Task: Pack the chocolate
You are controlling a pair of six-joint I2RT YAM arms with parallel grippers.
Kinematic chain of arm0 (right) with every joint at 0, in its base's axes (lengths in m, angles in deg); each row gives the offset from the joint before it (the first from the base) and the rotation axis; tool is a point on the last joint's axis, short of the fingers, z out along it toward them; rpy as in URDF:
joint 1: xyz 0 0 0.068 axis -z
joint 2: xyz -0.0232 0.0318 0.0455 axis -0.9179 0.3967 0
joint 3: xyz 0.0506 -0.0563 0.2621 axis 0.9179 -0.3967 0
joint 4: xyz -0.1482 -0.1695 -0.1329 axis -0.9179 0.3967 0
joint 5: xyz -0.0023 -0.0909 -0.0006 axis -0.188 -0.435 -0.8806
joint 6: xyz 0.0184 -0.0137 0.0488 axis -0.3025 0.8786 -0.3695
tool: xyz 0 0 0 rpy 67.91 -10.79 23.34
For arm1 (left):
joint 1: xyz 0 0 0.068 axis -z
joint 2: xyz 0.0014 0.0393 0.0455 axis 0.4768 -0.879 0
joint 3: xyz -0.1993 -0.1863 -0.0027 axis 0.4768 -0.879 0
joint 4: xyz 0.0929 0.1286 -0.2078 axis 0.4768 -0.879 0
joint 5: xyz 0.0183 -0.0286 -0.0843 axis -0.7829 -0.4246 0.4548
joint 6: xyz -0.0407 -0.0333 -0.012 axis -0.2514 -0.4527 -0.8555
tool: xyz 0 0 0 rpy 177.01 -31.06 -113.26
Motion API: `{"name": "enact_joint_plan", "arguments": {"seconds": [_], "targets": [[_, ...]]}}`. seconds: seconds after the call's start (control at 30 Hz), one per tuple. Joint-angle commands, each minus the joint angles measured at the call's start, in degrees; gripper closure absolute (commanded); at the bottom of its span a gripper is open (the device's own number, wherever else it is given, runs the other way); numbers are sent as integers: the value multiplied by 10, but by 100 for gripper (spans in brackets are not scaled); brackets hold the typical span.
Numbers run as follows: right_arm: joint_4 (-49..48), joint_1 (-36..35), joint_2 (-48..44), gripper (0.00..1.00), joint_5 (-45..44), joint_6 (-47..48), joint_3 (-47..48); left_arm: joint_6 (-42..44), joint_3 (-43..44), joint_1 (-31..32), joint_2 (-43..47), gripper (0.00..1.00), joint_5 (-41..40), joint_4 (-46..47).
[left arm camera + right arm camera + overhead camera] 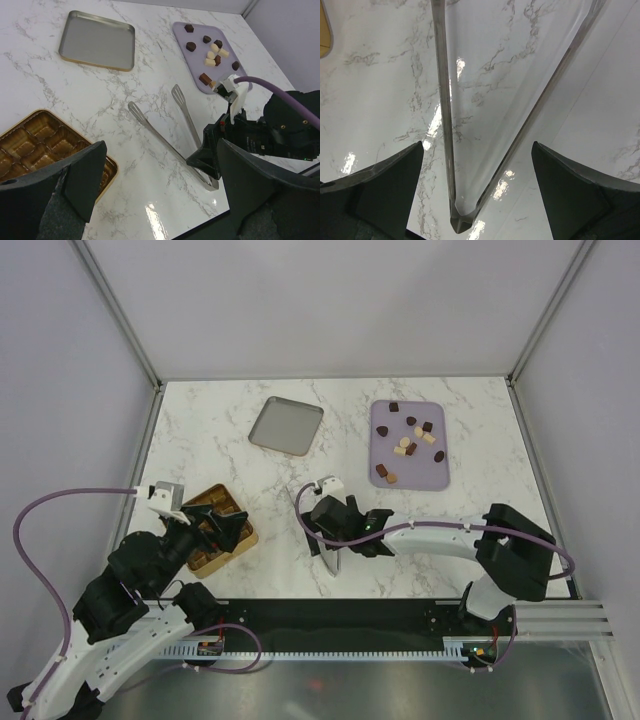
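The chocolate [408, 440], several tiny dark brown and cream-white pieces, lies on the flat lilac tray [436, 472] at the back right; it also shows in the left wrist view [214, 50]. The gold box [232, 537] with brown compartments sits at the near left, partly hidden by my left gripper [222, 530], which is open and empty above it. In the left wrist view the box [35, 137] is at the lower left. Metal tongs [329, 558] lie on the marble in the middle. My right gripper [477, 192] is open and straddles the tongs' hinge end [459, 222] without gripping it.
A shallow silver tray [286, 425] lies at the back centre, empty. The tongs' two arms [175, 130] spread toward the back. Grey walls enclose the table on three sides. The black rail of the arm bases runs along the near edge.
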Motion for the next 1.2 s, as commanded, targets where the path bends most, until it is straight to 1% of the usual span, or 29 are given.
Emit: {"name": "enact_joint_plan", "arguments": {"seconds": [0.0, 0.43, 0.73, 0.87, 0.97, 1.0, 1.17], "targets": [[-7, -5, 19, 2, -25, -16, 28, -4, -3, 0, 3, 0, -22, 7], [-16, -14, 104, 2, -77, -42, 52, -4, -4, 0, 0, 0, -23, 6], [-22, -20, 138, 4, -101, -79, 64, -5, -5, 0, 2, 0, -25, 6], [-13, -24, 139, 7, -106, -80, 65, -5, -5, 0, 2, 0, -26, 5], [-4, -25, 138, 11, -116, -71, 66, -5, -6, 0, 1, 0, -28, 7], [-2, -25, 137, 15, -118, -66, 64, -5, -5, 0, 0, 0, -28, 6], [6, -25, 112, 26, -101, -25, 54, -5, -6, 1, -3, 0, -30, 5]]}}
